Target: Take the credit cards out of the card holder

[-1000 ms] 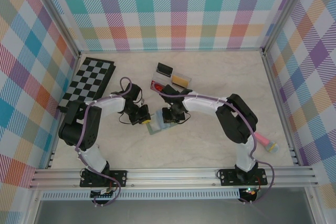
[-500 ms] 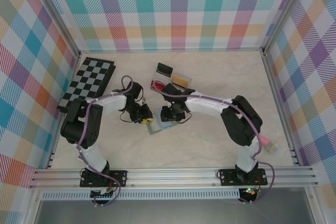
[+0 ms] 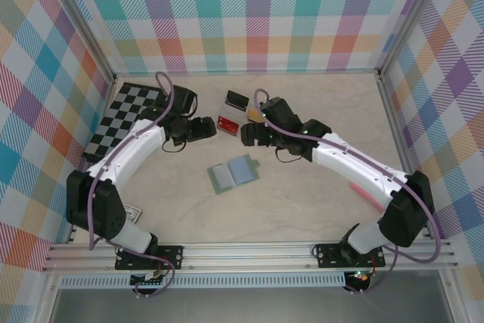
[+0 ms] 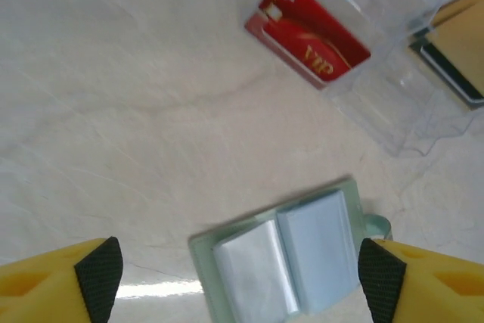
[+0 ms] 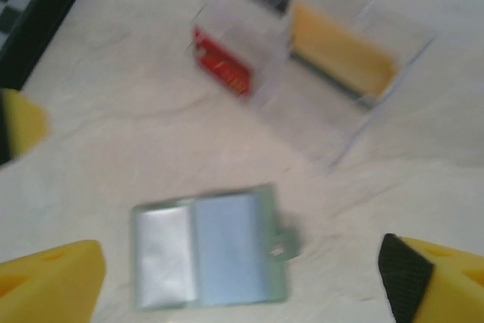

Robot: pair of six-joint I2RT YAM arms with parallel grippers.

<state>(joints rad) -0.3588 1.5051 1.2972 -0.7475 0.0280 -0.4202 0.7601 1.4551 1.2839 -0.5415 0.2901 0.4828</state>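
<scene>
The card holder (image 3: 233, 175) lies open and flat on the table, pale blue lining up, and nothing touches it. In the left wrist view the card holder (image 4: 283, 259) sits below my left gripper (image 4: 240, 281), which is open and empty. My right gripper (image 5: 231, 285) is also open and empty above the card holder (image 5: 208, 251). A red credit card (image 4: 308, 32) and a yellow-orange card (image 5: 340, 54) stand in the clear tray (image 3: 253, 120) behind. From above, the left gripper (image 3: 210, 128) and the right gripper (image 3: 244, 135) hover on either side of that tray.
A black-and-white checkerboard (image 3: 128, 115) lies at the far left. A dark card (image 3: 237, 99) stands at the back of the tray. A pink object (image 3: 367, 194) lies near the right arm. A small flat item (image 3: 132, 212) lies by the left arm's lower link.
Both grippers have opened, let go of the card holder and risen away toward the far side. The holder now lies open by itself on the table.
</scene>
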